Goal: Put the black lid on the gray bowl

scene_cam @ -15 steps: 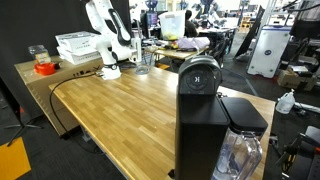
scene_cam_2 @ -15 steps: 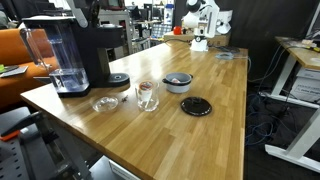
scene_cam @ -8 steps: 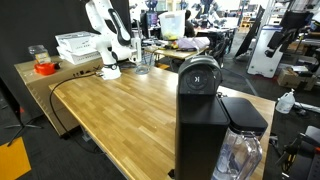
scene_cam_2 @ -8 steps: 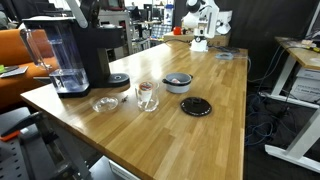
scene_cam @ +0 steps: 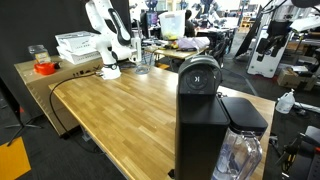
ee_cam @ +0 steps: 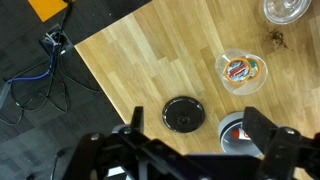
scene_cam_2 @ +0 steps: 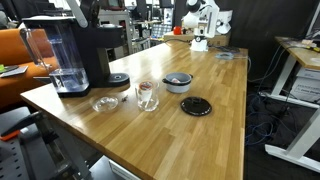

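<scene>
Tabletop: the light wooden plank tabletop [scene_cam_2: 215, 140] fills the middle of the frame.
Machine: the tall black coffee machine [scene_cam_2: 78, 50] stands at upper left.
Fingers: the black fingers [ee_cam: 262, 128] are spread wide and empty along the wrist view's lower edge.
Bowl: the round gray bowl [scene_cam_2: 178, 82] sits at frame centre.
Lid: the flat round black lid [scene_cam_2: 196, 105] lies on the tabletop, just below and right of the bowl.
Cup: the clear glass cup [scene_cam_2: 147, 95] stands left of the lid.

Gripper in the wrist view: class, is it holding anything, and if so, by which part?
Nothing is held. The gripper hangs open above the table, its jaws wide apart and empty. The black lid lies flat on the wood beside the gray bowl, untouched.
</scene>
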Controlling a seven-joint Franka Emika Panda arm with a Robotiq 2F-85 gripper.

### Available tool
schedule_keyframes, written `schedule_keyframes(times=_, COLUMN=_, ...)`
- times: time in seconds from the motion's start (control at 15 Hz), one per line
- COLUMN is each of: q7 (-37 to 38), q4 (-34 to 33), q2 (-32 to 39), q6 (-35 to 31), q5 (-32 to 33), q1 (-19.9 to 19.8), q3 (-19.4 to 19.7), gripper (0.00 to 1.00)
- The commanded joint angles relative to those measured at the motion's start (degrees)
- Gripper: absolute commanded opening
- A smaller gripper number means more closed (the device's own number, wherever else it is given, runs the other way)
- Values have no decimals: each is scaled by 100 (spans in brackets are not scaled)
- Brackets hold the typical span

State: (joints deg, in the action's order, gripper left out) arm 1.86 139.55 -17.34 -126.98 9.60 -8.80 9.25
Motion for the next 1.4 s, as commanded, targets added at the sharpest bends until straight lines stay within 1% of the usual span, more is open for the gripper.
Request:
schedule_keyframes(times=0.0, q7=-16, q4=-8, q2=-6, q6=9, q5=-22, q1=-54, q3=-51, gripper=100)
schedule_keyframes(times=0.27, q7=-15, q4=-8, q2=-9, q6=9, q5=-22, q1=-54, q3=-51, gripper=100)
schedule_keyframes(times=0.47, q7=-208, q4=-217, q2=110, q6=67, q5=-205, q1=29, q3=-8, gripper=100)
schedule_keyframes(times=0.6, q7=-319, q4=-545, q2=377, q6=160, q5=-174, q1=60, q3=-31, gripper=100)
schedule_keyframes(times=0.73, q7=-435, q4=-1022, q2=757, q6=276, q5=-181, q1=86, q3=-21, gripper=100)
schedule_keyframes(times=1.07, q7=-1042, q4=-2194, q2=1887, q6=699, q5=-494, q1=104, q3=7, gripper=100)
schedule_keyframes(times=1.2, q7=-1165, q4=-2592, q2=2292, q6=895, q5=-469, q1=68, q3=-21, gripper=100)
schedule_keyframes(times=1.27, q7=-924, q4=-2144, q2=1986, q6=484, q5=-374, q1=78, q3=-38, gripper=100)
schedule_keyframes(times=1.33, q7=-968, q4=-2312, q2=2159, q6=573, q5=-373, q1=74, q3=-42, gripper=100)
